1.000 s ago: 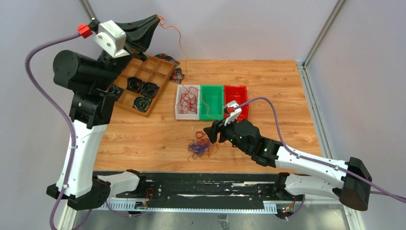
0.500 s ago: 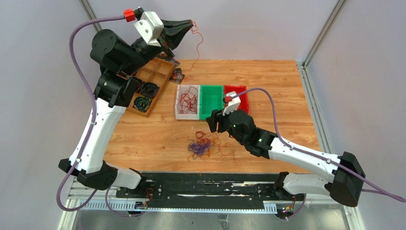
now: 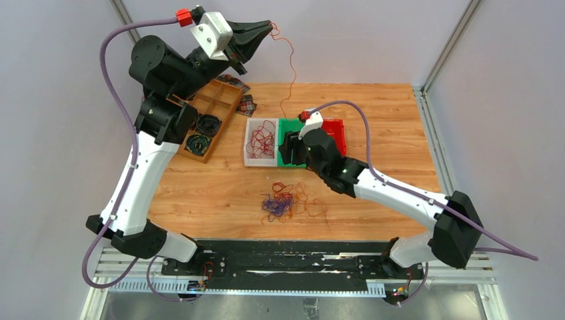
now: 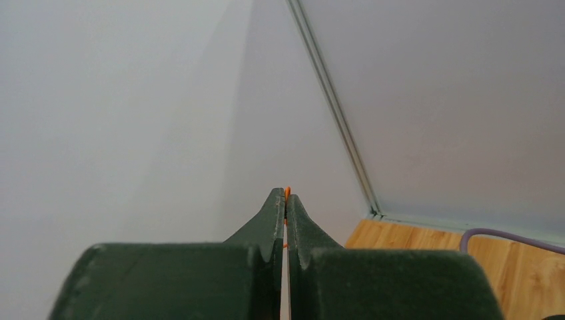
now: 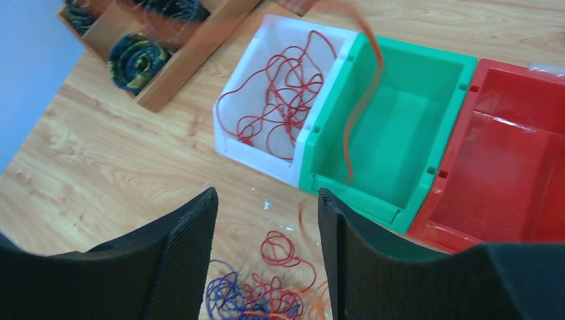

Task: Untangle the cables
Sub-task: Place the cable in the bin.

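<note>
Just behind the right gripper (image 3: 290, 148), toward the arm bases, the clump (image 3: 283, 203) of red, orange and purple wires lies on the table (image 3: 380, 113). That gripper's jaws stand apart with nothing between them, above the near wall of the green bin (image 5: 413, 87). Left of it the white bin (image 3: 260, 162) holds loose red wires (image 3: 261, 139); right of it sits the red bin (image 3: 335, 130). Farther off and high up, the left gripper (image 3: 266, 28) is clamped on an orange wire (image 5: 347, 150) (a sliver shows between its tips). The wire hangs down from that gripper, and its blurred lower end seems to reach into the green bin.
</note>
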Controlling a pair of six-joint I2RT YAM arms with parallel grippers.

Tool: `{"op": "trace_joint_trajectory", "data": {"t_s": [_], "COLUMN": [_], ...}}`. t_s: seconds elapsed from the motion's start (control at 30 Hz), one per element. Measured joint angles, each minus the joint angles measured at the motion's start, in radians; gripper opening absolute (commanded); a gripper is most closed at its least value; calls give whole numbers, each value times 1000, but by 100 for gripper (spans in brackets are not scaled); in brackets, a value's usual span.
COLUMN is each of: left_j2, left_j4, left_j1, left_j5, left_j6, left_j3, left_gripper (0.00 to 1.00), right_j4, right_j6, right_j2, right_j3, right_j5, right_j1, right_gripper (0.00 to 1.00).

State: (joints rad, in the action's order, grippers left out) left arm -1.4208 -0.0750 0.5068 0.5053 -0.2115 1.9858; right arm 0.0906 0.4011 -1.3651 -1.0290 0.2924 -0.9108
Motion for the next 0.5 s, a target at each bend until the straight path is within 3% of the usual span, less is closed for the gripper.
{"op": "trace_joint_trajectory", "data": {"t_s": [0.5], "left_j2": [-91], "left_j4": [14], "left_j1": [71], "left_j5": [-22], "left_j6": [-31], "left_j3": [-18], "left_gripper": [0], "right_j4": [-5], "right_j6": [3], "right_j2": [-128], "right_j3": [-40], "right_j5": [-136], "right_j1": [201], "right_gripper": [54]}}
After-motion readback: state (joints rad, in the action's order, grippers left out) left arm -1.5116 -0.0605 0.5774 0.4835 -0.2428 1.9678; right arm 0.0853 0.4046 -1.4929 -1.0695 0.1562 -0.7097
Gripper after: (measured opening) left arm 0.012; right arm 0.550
